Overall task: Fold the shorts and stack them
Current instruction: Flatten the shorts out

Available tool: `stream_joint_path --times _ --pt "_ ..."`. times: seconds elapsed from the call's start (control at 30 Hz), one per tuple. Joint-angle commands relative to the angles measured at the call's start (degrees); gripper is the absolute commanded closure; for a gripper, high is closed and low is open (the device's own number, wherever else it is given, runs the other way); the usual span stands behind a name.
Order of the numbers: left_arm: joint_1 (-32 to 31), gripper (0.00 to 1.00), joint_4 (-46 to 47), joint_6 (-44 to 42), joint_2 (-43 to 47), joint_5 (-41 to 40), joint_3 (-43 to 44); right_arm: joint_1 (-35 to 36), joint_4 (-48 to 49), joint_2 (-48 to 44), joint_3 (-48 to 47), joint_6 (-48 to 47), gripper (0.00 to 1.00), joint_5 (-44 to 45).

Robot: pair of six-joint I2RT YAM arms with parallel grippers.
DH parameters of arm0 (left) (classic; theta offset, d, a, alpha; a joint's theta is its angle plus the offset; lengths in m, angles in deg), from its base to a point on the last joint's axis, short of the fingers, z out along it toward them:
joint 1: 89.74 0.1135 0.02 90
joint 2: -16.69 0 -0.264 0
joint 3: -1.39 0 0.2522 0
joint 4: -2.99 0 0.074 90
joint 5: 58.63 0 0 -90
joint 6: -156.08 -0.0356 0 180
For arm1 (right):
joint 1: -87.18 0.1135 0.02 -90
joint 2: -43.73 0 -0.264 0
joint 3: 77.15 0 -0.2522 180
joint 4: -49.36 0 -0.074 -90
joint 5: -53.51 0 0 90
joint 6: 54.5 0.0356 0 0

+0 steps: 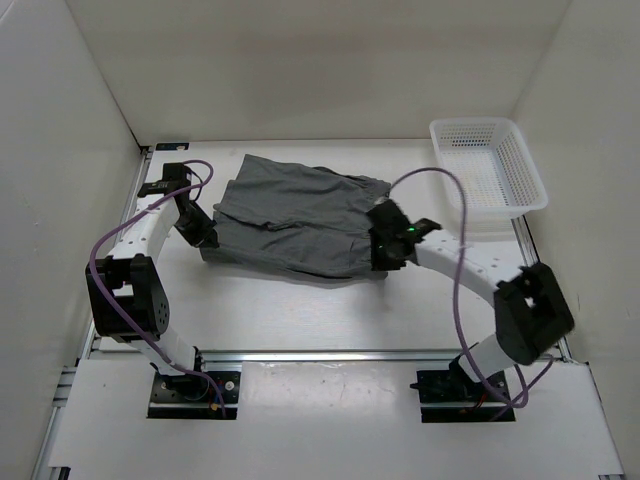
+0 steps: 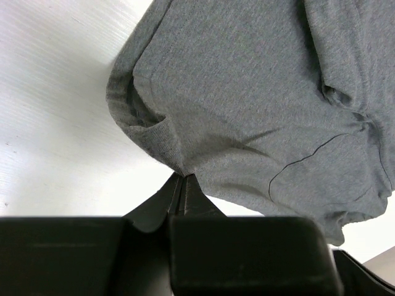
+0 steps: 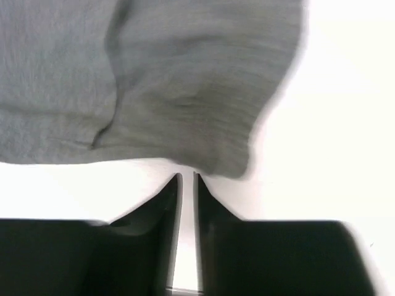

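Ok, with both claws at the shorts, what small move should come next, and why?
Probably the right claw should ease forward a little and close firmly on the hem. The left claw is shut on the edge of the shorts, but the right one shows a narrow slit between its fingers, with fabric only at the tips, so its hold looks doubtful.

Top camera looks down over the whole desk (image 1: pixel 320 300); both wrist cameras sit close, facing the shorts (image 1: pixel 295 225) all share.
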State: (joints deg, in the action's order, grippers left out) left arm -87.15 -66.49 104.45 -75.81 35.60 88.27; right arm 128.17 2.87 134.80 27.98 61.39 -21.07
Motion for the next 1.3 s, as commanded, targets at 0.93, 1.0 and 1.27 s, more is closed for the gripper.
stream_joint_path --times 0.93,1.0,1.27 --pt "-1.18 0.90 -0.09 -0.66 2.33 0.08 1.94 -24.73 29.32 -8.01 24.63 43.98 0.46 -38.37" --pt "-1.18 0.90 -0.09 -0.66 2.33 0.08 2.46 -23.25 29.30 -8.01 24.63 43.37 0.48 -36.87" --pt "-1.18 0.90 -0.09 -0.66 2.33 0.08 2.46 -22.72 28.08 -4.14 21.73 40.91 0.51 -34.23"
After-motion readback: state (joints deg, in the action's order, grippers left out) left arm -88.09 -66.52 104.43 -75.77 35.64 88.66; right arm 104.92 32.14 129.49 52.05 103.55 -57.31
